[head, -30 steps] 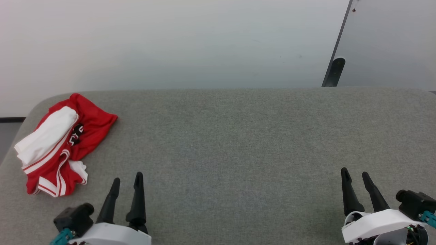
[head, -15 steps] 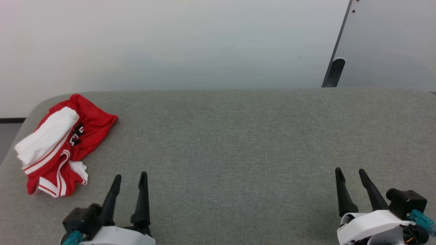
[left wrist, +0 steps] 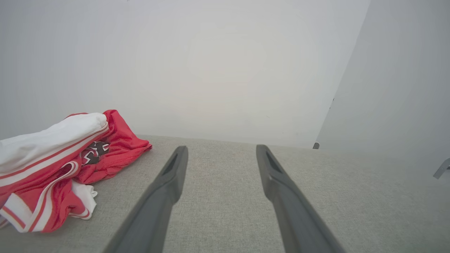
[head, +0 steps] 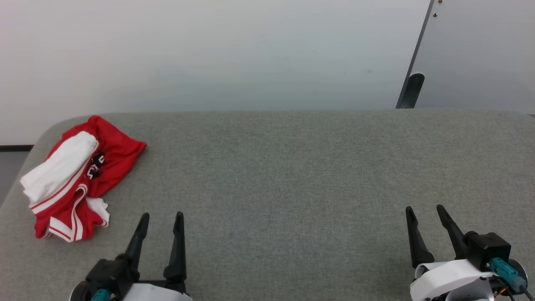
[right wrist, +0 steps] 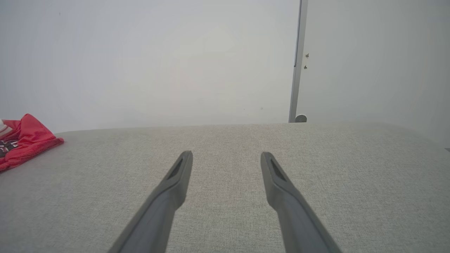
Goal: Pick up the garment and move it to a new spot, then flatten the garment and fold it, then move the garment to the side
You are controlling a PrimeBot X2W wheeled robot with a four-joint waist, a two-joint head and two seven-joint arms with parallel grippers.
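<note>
- Your left gripper [head: 162,215]: two long black tapered fingers [head: 175,251] with pointed tips and a recessed slot on each inner face.
- Behind its jaws: black camera block [head: 110,271], teal connector [head: 101,295], white shell [head: 150,293].
- Your right gripper [head: 424,208]: matching black fingers.
- Behind its jaws: curved white cover [head: 445,274], black box [head: 487,251], teal plug [head: 501,269] with a dark cable [head: 522,291].

The left tool [head: 162,214] sits at the lower left of the head view, its two dark fingers [head: 136,246] pointing up and spread apart with nothing between them. The right tool [head: 424,207] sits at the lower right, its fingers leaning a little to the left, likewise spread and empty. The right one rises from a white wrist shell [head: 443,274] that carries a black block [head: 487,248] with a teal plug [head: 499,267]
</note>
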